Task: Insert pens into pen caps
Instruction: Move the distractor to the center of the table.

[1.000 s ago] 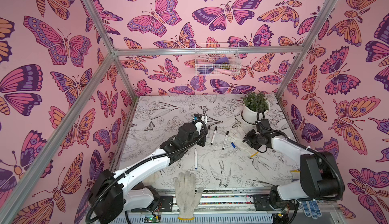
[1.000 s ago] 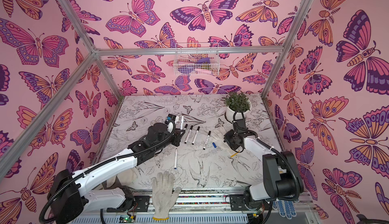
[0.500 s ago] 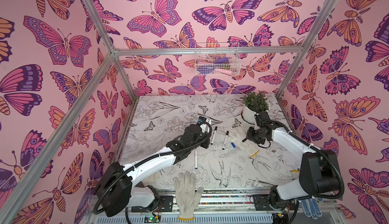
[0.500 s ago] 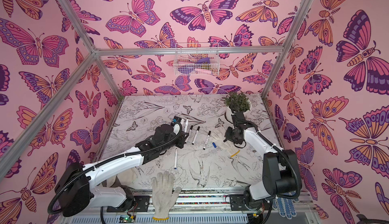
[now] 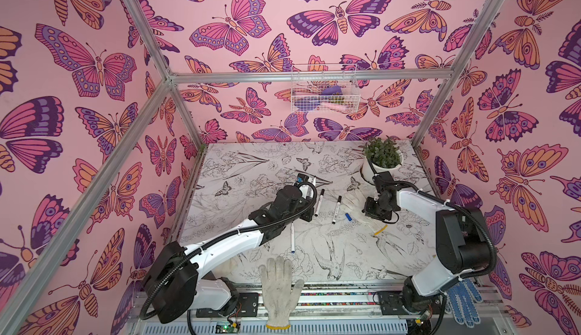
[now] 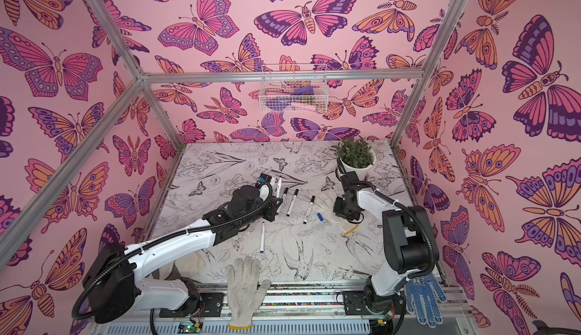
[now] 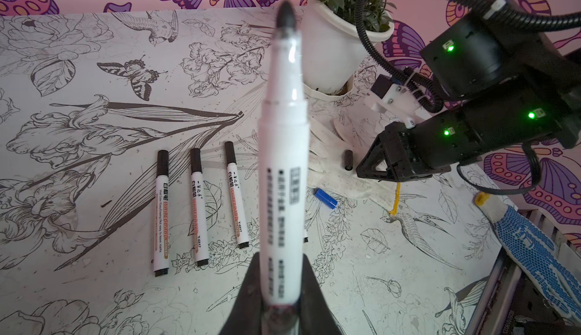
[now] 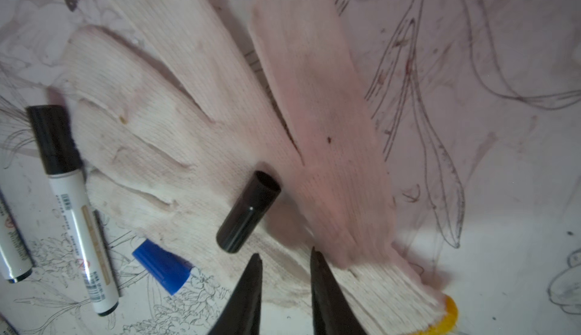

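Note:
My left gripper (image 7: 280, 262) is shut on the rear end of an uncapped pen (image 7: 283, 160) with a white barrel and a black tip, held above the table; in a top view this pen (image 5: 313, 182) rises from the gripper (image 5: 312, 195). A black pen cap (image 8: 248, 212) lies on a white glove (image 8: 176, 148), just ahead of my right gripper (image 8: 286, 253), whose jaws are open with nothing between them. A blue pen cap (image 8: 162, 265) lies beside the glove. Four capped pens (image 7: 198, 206) lie side by side. One blue-tipped uncapped pen (image 5: 292, 239) lies nearer the front.
A potted plant (image 5: 382, 163) stands at the back right, close behind the right arm. A white glove (image 5: 279, 289) hangs over the front edge and a blue-dotted glove (image 5: 463, 299) lies by the right arm's base. A wire basket (image 5: 323, 88) hangs on the back wall.
The left gripper has carried its pen a little to the right. The right gripper's jaws have narrowed and its wrist has shifted slightly over the glove.

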`<state>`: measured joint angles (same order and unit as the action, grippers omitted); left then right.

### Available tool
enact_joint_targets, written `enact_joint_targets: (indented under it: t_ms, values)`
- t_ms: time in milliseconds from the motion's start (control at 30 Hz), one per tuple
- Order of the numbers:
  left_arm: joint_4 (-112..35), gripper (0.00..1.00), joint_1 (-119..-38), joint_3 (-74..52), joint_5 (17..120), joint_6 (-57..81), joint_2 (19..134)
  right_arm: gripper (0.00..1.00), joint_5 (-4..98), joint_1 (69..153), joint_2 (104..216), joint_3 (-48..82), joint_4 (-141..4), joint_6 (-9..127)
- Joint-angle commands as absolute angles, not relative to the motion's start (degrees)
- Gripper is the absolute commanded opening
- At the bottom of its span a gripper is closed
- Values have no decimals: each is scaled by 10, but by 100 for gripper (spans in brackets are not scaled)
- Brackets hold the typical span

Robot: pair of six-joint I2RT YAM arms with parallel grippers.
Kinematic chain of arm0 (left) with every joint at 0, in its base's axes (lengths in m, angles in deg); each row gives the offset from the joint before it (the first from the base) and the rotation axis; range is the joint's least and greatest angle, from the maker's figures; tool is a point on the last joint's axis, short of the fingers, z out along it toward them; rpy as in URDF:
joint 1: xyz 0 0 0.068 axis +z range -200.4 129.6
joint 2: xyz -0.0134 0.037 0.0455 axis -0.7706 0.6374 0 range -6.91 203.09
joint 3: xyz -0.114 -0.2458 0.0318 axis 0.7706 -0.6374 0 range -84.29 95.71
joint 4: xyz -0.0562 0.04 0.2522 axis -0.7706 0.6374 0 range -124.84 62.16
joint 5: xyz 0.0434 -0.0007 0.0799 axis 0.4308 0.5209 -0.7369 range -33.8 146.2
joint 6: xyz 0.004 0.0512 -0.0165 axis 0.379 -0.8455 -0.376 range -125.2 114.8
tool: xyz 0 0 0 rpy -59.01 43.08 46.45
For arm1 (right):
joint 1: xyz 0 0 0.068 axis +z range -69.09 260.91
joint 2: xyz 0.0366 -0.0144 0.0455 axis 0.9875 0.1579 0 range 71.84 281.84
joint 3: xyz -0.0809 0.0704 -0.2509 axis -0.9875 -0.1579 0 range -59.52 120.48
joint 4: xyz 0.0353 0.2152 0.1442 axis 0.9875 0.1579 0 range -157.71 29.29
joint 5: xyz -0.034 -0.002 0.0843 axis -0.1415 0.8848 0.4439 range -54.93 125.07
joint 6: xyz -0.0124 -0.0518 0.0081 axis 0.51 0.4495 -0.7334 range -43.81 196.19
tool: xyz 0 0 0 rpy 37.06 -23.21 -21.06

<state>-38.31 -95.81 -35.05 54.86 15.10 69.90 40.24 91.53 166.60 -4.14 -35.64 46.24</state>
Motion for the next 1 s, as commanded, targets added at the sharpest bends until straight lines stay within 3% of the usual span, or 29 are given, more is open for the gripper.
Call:
enact_joint_targets:
  t_ms: [0,500,733,967]
  values:
    - [-396,0,-961,-336,547,156,709,30,404,919,1676,-39,-367,469]
    - [-402,0,-965,-332,537,163,715,29,581,951,1663,-59,-470,339]
    - [-403,0,-966,-333,535,163,716,30,478,956,1607,-3,-368,437]
    - [-403,0,-967,-334,537,164,716,38,354,1009,1705,105,-247,585]
